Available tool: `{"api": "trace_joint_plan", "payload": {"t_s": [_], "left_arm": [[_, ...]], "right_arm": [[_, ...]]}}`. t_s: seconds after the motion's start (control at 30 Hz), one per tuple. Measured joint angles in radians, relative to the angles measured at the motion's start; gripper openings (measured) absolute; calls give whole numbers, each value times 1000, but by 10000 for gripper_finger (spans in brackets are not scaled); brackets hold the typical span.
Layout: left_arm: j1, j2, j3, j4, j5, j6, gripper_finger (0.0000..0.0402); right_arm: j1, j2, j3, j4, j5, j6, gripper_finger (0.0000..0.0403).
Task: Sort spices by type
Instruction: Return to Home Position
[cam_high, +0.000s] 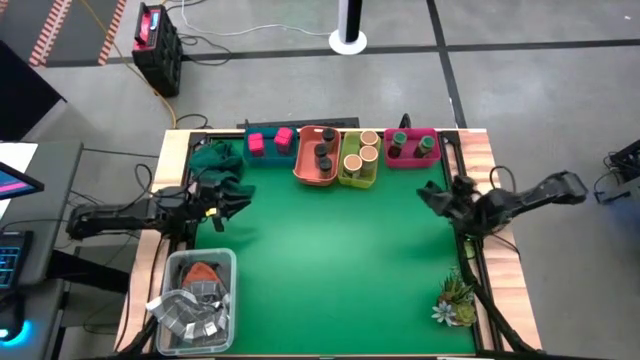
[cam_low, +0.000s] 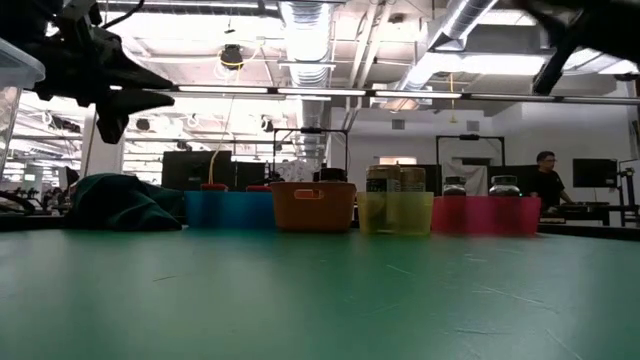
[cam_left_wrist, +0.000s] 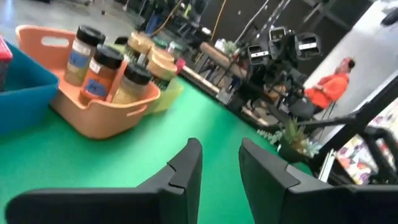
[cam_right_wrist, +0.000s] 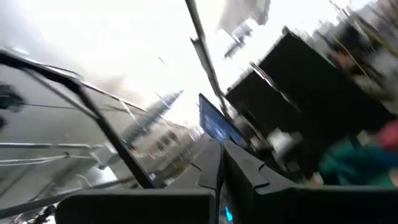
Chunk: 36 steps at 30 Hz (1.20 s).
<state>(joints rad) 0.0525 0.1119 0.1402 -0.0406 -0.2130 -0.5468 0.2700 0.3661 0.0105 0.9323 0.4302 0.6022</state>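
Four small trays stand in a row along the far edge. The blue tray (cam_high: 268, 146) holds pink cube boxes (cam_high: 283, 137). The orange tray (cam_high: 316, 160) holds dark-lidded jars (cam_left_wrist: 99, 62). The yellow-green tray (cam_high: 359, 165) holds tan-topped cylinders (cam_high: 361, 150). The pink tray (cam_high: 412, 150) holds green-topped jars (cam_high: 400, 138). My left gripper (cam_high: 237, 200) hovers open over the table's left side, empty, its fingers (cam_left_wrist: 189, 158) pointing across the table toward the right side. My right gripper (cam_high: 432, 194) hovers over the right side, raised above the table, shut and empty (cam_right_wrist: 224, 155).
A dark green cloth (cam_high: 215, 160) is bunched at the far left, beside the blue tray. A clear tub of grey packets (cam_high: 195, 300) sits at the near left corner. A leafy plant sprig (cam_high: 455, 300) lies near the right edge. Green mat (cam_high: 330, 260) fills the middle.
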Motion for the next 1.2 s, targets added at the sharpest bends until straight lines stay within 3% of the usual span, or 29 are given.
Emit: {"api": "trace_joint_plan", "payload": {"t_s": [0.17, 0.33, 0.53, 0.9, 1.2], "left_arm": [[0, -90, 0, -70, -31, 9, 69], [0, -106, 0, -142, -40, -18, 40], [0, -100, 1, -194, -88, -41, 21], [0, -99, 8, -339, -88, -38, 20], [0, -99, 5, -345, -88, -37, 20]], "right_arm": [[40, -212, 0, -87, 52, -174, 42], [80, -367, 0, -290, 47, -173, 42], [145, -338, 0, -449, 20, -55, 43], [175, -339, 0, -850, 19, -45, 43], [175, -326, 3, -862, 17, -50, 43]]}}
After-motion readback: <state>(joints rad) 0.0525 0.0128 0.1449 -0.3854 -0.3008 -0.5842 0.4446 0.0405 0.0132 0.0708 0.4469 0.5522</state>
